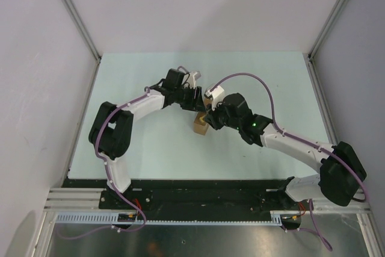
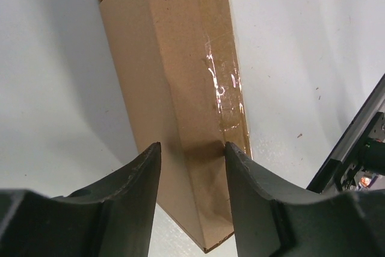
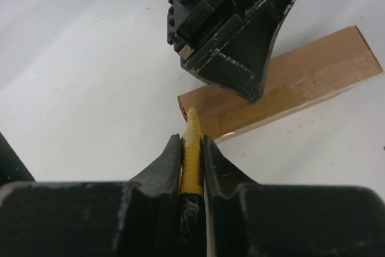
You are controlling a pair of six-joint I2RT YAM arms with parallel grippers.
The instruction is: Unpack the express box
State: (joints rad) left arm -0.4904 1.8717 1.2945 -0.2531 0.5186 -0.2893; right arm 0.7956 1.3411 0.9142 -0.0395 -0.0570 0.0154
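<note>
The express box (image 2: pixel 174 88) is matt brown cardboard under a glossy tape strip (image 2: pixel 225 88). The utility knife (image 3: pixel 191 154) is ribbed yellow plastic, the fingers (image 3: pixel 237 58) scuffed black plastic, the surface (image 2: pixel 48 88) smooth.

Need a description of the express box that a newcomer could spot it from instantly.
Look at the middle of the pale green table, where the two arms' tips meet. The express box sits there, straddled by the left gripper. It is the only brown cardboard thing; the yellow utility knife beside it sits in the right gripper.
</note>
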